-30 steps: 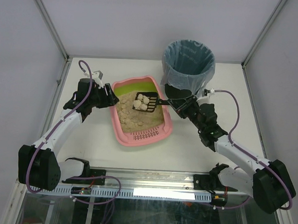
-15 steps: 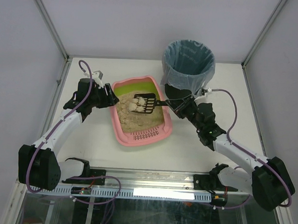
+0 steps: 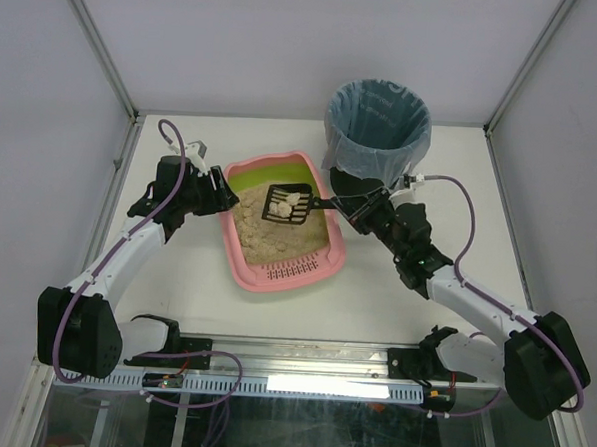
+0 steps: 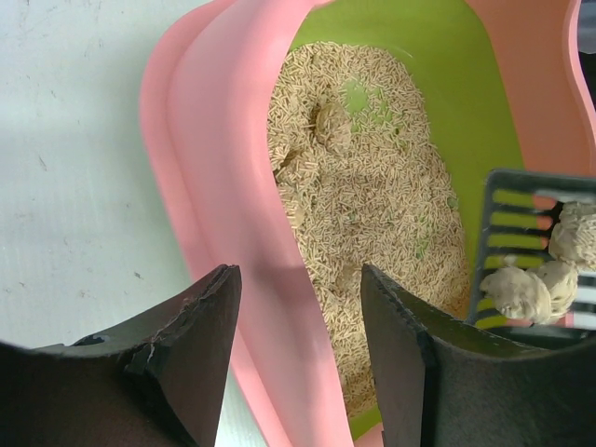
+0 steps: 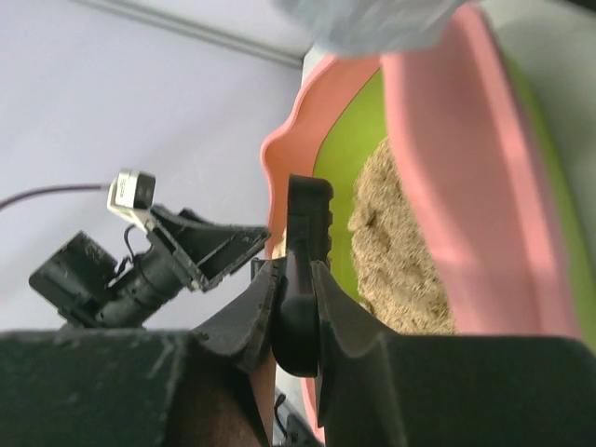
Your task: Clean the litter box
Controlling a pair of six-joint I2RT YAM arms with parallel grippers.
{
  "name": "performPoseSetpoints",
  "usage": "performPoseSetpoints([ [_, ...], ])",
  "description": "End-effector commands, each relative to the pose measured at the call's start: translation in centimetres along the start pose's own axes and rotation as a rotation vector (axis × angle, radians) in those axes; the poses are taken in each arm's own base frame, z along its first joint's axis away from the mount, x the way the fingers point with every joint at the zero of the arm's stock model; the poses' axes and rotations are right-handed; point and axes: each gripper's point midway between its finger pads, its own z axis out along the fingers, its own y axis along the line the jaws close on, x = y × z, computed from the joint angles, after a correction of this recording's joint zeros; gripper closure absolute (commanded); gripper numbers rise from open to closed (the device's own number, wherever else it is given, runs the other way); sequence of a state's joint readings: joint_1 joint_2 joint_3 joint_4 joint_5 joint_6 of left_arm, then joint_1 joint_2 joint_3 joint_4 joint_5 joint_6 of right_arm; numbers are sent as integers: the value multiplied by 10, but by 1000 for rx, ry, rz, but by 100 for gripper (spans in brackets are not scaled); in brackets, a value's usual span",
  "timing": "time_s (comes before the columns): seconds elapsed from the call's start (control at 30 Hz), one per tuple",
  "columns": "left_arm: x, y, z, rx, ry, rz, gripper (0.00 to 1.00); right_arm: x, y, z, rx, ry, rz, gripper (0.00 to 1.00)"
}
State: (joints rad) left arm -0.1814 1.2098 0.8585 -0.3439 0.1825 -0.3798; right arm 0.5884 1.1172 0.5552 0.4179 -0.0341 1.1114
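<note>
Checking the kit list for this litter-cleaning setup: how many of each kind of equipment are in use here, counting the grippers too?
Litter box: 1
Litter scoop: 1
Bin lined with a blue bag: 1
Grippers: 2, the left gripper and the right gripper
Total: 5

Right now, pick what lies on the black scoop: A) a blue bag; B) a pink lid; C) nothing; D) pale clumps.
D: pale clumps rest on the slotted head of the black scoop, which is over the litter box.
</note>
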Motion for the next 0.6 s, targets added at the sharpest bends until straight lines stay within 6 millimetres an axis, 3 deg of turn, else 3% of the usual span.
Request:
performPoseSetpoints([
  [0.0,-26,-8,-7,19,-82,13,44,-35,23,-5,-101,-98,46,100],
  [0.07,-27,-6,-7,8,-89,16,44,-15,37,0,-118,-31,-16,100],
  [0.1,-27,-7,-7,11,-89,19,44,-14,37,-1,-110,-32,-25,100],
  [0.2,-26,-10,-6,26,-79,16,44,-34,20,-9,-87,-114,46,100],
  [0.3,-26,-7,-6,15,-82,15,44,-19,35,-4,-127,-38,7,100],
  [0.4,-27,-10,-7,25,-82,16,44,-47,14,-15,-69,-155,61,100],
  [0.43,-27,-9,-7,22,-82,15,44,-51,18,-16,-92,-167,74,100],
  [0.5,-25,-6,-7,12,-83,13,44,-32,37,-9,-142,-89,37,100],
  [0.57,-26,-8,-6,18,-81,14,45,-28,35,-7,-124,-88,24,100],
])
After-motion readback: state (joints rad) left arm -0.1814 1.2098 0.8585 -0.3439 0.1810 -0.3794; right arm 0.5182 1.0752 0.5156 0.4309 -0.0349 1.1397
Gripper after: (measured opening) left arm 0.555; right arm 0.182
